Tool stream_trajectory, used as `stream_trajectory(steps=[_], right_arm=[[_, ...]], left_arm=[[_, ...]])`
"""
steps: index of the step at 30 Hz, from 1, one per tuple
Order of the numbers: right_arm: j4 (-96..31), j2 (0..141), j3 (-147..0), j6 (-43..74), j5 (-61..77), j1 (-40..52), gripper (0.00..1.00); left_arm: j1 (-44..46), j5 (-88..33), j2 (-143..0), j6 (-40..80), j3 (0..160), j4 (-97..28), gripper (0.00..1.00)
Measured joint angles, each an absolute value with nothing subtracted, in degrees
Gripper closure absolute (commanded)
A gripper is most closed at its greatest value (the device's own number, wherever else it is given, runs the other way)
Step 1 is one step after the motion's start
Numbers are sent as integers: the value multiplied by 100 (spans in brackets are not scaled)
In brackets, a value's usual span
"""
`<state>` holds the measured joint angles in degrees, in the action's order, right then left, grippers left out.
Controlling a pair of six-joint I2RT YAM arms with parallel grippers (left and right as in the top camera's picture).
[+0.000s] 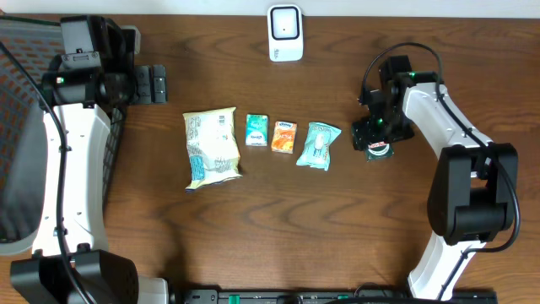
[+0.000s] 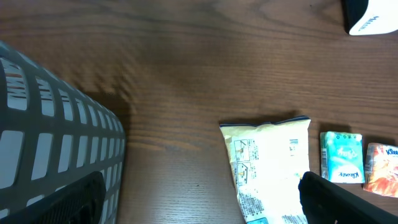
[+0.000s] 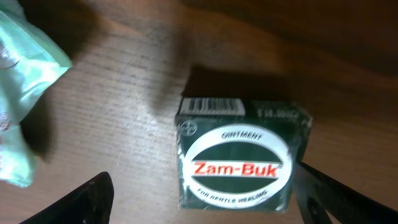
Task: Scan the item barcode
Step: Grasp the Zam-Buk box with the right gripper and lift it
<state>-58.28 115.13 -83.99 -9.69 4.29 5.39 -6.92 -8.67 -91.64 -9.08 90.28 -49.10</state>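
A dark green Zam-Buk box point(image 3: 242, 165) lies flat on the wooden table, with a barcode point(image 3: 211, 106) on its far side face. My right gripper point(image 3: 205, 186) hovers over it, open. The box sits between the fingers, close against the right finger point(image 3: 336, 196) and well apart from the left one. From overhead the box point(image 1: 380, 151) peeks out under that gripper point(image 1: 377, 138). The white scanner point(image 1: 285, 32) stands at the table's back edge. My left gripper point(image 1: 153, 84) is open and empty at the far left; its wrist view shows nothing between its fingers point(image 2: 339, 199).
A row of items lies mid-table: a white snack bag point(image 1: 212, 146), a teal box point(image 1: 256, 131), an orange box point(image 1: 284, 136) and a mint pouch point(image 1: 318, 144). A grey mesh basket point(image 2: 50, 143) sits at the left edge.
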Motion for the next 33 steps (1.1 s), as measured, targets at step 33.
stream_trajectory(steps=[33], right_arm=[[-5518,11513,-8298,4130,191,539,14]], left_arm=[[-692,-867,-9164,-908,9028,-4912,2]])
